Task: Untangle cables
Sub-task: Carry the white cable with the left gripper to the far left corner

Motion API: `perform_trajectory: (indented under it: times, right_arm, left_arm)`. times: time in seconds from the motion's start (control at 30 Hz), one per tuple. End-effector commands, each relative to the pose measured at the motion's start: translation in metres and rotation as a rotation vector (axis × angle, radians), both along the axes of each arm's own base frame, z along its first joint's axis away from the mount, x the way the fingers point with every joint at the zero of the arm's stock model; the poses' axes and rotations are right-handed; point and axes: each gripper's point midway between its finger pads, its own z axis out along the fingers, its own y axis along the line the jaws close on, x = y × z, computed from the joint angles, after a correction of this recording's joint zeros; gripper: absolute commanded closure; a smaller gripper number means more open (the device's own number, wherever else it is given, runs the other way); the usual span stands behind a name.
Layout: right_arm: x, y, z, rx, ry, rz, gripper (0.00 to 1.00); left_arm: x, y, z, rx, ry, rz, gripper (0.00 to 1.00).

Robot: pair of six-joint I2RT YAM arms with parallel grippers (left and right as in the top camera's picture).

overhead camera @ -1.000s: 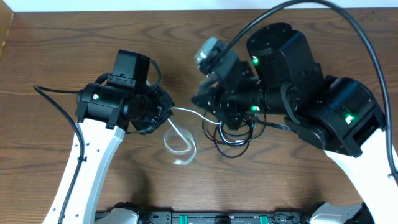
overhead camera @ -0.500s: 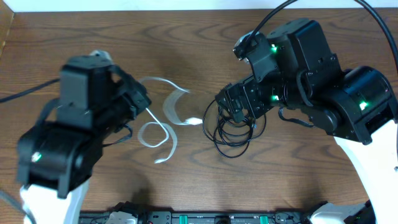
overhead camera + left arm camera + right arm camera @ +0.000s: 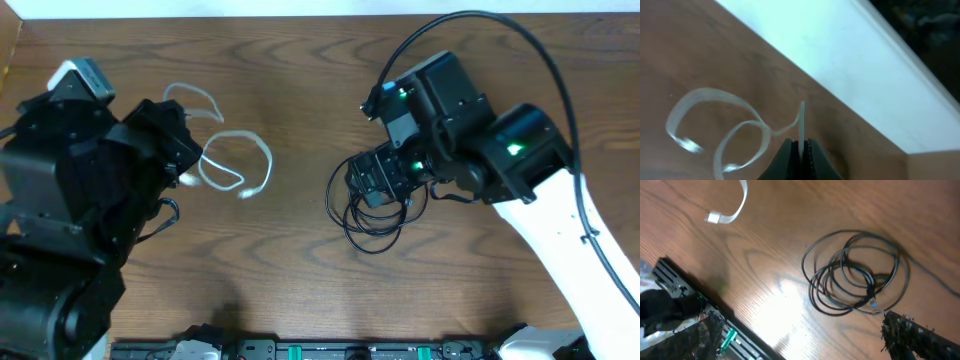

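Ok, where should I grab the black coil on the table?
On the black coil, probably its outer arc nearest the white cable, coming straight down from above: it lies flat, and there one strand stands apart from the overlapping loops.

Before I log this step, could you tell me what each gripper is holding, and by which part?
Left gripper pinches the white cable partway along; right gripper is open, holding nothing.

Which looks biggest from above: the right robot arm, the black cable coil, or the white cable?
Right robot arm: largest, though nearer the camera.
Black cable coil and white cable: spread about alike, so I can't rank them.
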Motion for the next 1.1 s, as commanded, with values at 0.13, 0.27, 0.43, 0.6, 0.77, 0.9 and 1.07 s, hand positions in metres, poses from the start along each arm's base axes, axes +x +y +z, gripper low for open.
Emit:
perform_trajectory:
  times: [0.13,0.27,0.43,0.6,0.77,0.9,1.07]
  right_arm:
    - [-0.003,0.001,-0.031,0.003,0.09,-0.056,0.01]
    - [0.0,0.003,-0.056,0.009,0.151,-0.14,0.01]
    - [-0.003,0.001,-0.088,-0.008,0.211,-0.192,0.01]
    - [-0.005,-0.001,-0.11,-0.024,0.229,-0.194,0.01]
    - [-0.006,-0.001,-0.118,-0.029,0.235,-0.194,0.01]
    - [-0.006,-0.002,-0.118,-0.03,0.236,-0.194,0.01]
    - [-0.006,-0.002,-0.118,-0.03,0.236,-0.194,0.01]
  left_arm:
    - [0.017,0.044,-0.025,0.152,0.11,0.213,0.92]
    - [0.023,0.053,-0.041,0.169,0.18,0.245,0.92]
    - [0.028,0.059,-0.059,0.199,0.265,0.254,0.92]
    - [0.05,0.022,-0.063,0.255,0.249,-0.047,0.92]
    - [0.076,-0.03,-0.047,0.23,0.103,-0.363,0.93]
    - [0.096,-0.034,-0.044,0.186,0.074,-0.337,0.93]
    - [0.128,-0.035,-0.036,0.176,0.014,-0.309,0.92]
